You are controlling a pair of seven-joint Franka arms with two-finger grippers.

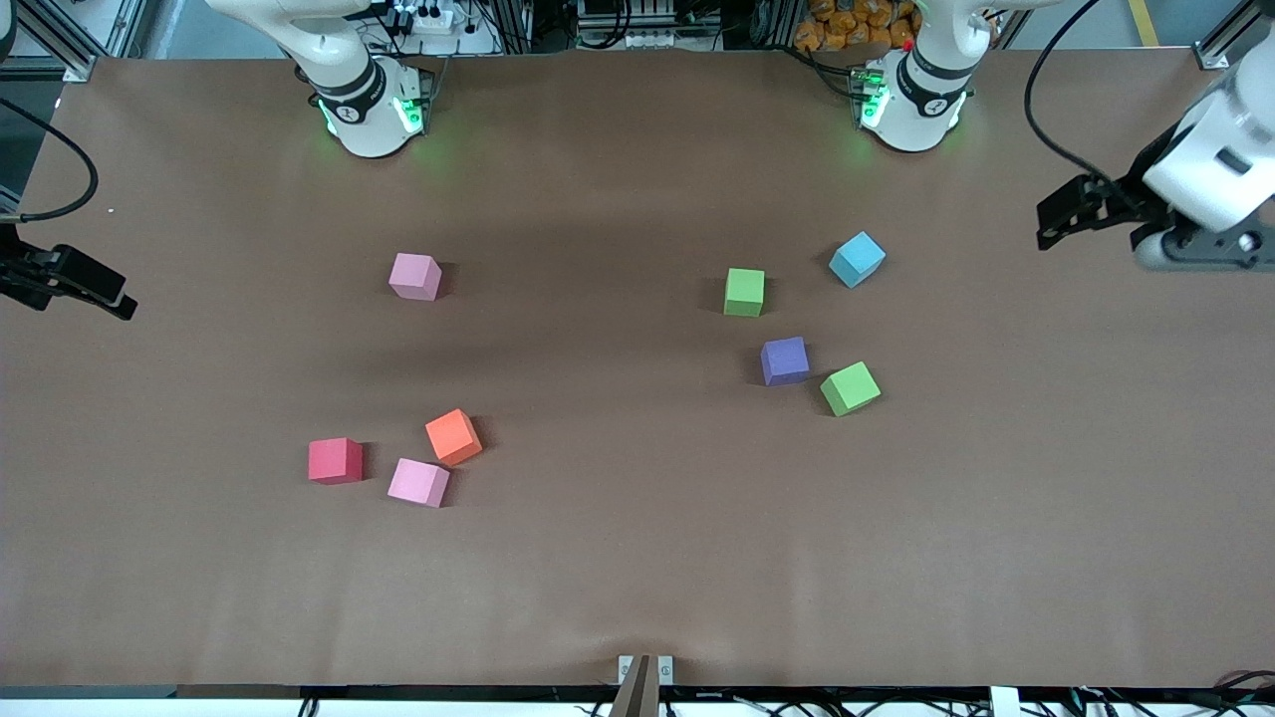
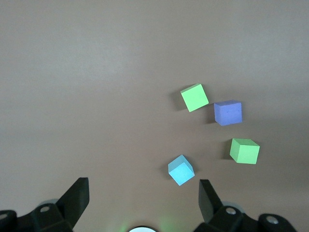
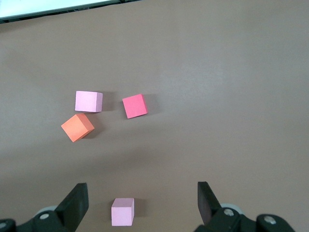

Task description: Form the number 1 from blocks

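Brown table (image 1: 618, 558), blocks scattered, greens (image 1: 744, 292) (image 1: 850, 388) and purple (image 1: 785, 360) toward the left arm's end, red (image 1: 336, 461) and orange (image 1: 454, 437) toward the right's, both grippers, left (image 2: 142, 203) and right (image 3: 142, 203), wide open, empty, waiting high: best start by descending squarely over one cube.

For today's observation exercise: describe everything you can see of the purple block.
The purple block is a small matte cube, foam by its look, resting flat on the brown table toward the left arm's end. A green block sits close beside it, slightly nearer the front camera, apparently not touching. No gripper holds it.
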